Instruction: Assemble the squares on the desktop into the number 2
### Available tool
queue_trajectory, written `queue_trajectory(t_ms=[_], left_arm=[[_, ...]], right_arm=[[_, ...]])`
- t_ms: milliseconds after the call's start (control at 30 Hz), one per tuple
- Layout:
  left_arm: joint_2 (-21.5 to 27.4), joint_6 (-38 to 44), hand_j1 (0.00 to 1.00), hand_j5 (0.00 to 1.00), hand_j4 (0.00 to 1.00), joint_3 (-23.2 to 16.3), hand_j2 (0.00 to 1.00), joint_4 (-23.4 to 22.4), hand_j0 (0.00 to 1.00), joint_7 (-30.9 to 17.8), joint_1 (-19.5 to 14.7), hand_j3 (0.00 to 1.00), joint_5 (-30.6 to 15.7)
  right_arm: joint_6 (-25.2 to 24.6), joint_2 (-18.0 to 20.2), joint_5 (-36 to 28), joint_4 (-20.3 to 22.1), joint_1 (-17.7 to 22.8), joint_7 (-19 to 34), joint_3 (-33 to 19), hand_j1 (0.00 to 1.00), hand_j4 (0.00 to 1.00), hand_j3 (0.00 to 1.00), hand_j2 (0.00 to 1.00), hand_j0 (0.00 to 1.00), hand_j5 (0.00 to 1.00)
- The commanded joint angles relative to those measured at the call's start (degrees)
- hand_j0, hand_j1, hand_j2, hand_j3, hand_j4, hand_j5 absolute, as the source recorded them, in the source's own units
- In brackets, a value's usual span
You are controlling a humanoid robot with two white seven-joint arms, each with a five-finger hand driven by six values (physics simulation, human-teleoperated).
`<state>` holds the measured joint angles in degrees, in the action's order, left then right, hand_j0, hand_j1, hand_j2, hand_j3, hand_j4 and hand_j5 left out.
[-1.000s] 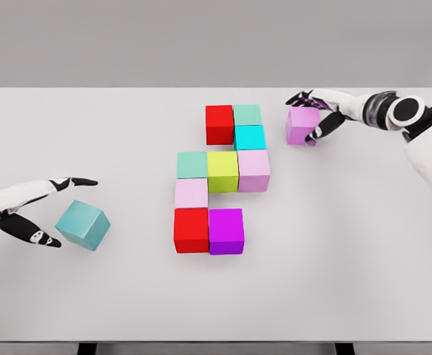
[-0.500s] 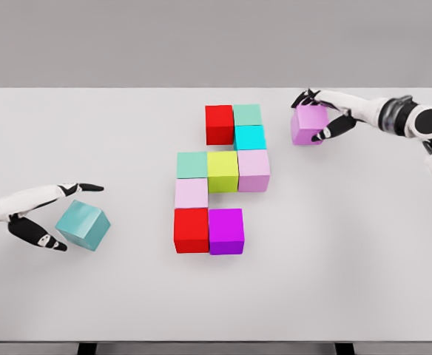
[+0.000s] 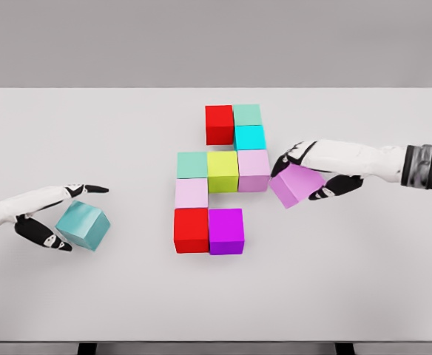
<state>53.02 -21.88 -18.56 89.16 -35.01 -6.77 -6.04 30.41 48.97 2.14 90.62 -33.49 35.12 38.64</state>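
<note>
So the right robot hand (image 3: 305, 174) has its fingers wrapped around a violet cube (image 3: 296, 185), tilted on a corner and sitting just beside the pale pink cube (image 3: 254, 170) at the right end of the middle row. Over on the left, the left robot hand (image 3: 53, 214) has its thumb and fingers spread around a teal cube (image 3: 83, 225), close on both sides, though I can't tell if it's actually squeezing it, and that cube sits well apart from the rest on the white counter (image 3: 127, 133). The figure so far: red cube (image 3: 220, 124), sea-green cube (image 3: 248, 115) and cyan cube (image 3: 250, 137) up top, a middle row with the yellow-green cube (image 3: 223, 171), then another red cube (image 3: 191, 230) and a magenta cube (image 3: 226, 231) at the bottom. My guess at the risk: the violet one is skewed, so if it goes down like that an edge could catch the pale pink cube and shove the whole middle row out of line. Everything's packed touching, so 1 nudge spreads. It could also slip, since these are smooth, hard-looking, matte blocks with crisp edges and flat faces, nothing grippy. The counter looks just as slick and plain, so a bumped cube would probably slide rather than stay put.
</note>
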Motion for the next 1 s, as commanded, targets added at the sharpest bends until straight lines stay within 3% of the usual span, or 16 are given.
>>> queue_trajectory(t_ms=[0, 133, 400, 533, 667, 767, 867, 967], left_arm=[[-0.28, 0.08, 0.98, 0.98, 0.98, -0.07, 0.98, -0.04, 0.98, 0.01, 0.0, 0.98, 0.07], [-0.28, 0.08, 0.94, 0.94, 0.94, -0.51, 0.94, -0.04, 0.94, 0.01, -0.09, 0.94, 0.07], [-0.28, 0.08, 0.83, 0.83, 0.83, -1.21, 0.83, -0.04, 0.83, 0.01, -0.09, 0.83, 0.07], [-0.28, 0.96, 0.82, 0.82, 0.82, -1.3, 0.82, -0.04, 0.82, 0.01, 0.0, 0.82, -0.02], [-0.28, 0.96, 0.75, 0.75, 0.75, -1.3, 0.75, -0.04, 0.75, 0.01, 0.0, 0.75, -0.11], [-0.28, 0.96, 0.73, 0.73, 0.73, -1.3, 0.73, -0.04, 0.73, 0.01, 0.0, 0.73, -0.11], [-0.28, 1.05, 0.6, 0.6, 0.6, -1.3, 0.6, -0.04, 0.6, 0.01, 0.0, 0.6, -0.28], [-0.28, 3.51, 0.54, 0.54, 0.54, -1.3, 0.54, -0.04, 0.54, 0.01, 0.0, 0.54, -0.46]], right_arm=[[4.59, 2.88, -0.64, 6.93, 0.0, -0.12, 0.73, 0.4, 0.4, 0.4, 0.4, 0.4, 0.4], [4.59, 5.17, -0.56, 7.2, 2.2, -0.12, 1.08, 0.4, 0.4, 0.4, 0.4, 0.4, 0.4], [4.59, 4.81, 0.23, 7.2, 1.32, -0.12, 5.56, 0.4, 0.4, 0.4, 0.4, 0.4, 0.4], [4.59, 4.99, 1.9, 6.94, -0.18, -0.12, 7.67, 0.4, 0.4, 0.4, 0.4, 0.4, 0.4], [4.59, 5.08, 1.99, 6.85, -1.32, -0.12, 9.08, 0.4, 0.4, 0.4, 0.4, 0.4, 0.4], [4.59, 4.9, 2.43, 6.76, -4.3, -0.12, 13.47, 0.4, 0.4, 0.4, 0.4, 0.4, 0.4], [4.59, 4.99, 3.4, 6.85, -5.01, -0.12, 14.7, 0.41, 0.41, 0.41, 0.41, 0.41, 0.41], [4.59, 5.17, 3.4, 6.85, -5.45, -0.12, 15.06, 0.41, 0.41, 0.41, 0.41, 0.41, 0.41]])
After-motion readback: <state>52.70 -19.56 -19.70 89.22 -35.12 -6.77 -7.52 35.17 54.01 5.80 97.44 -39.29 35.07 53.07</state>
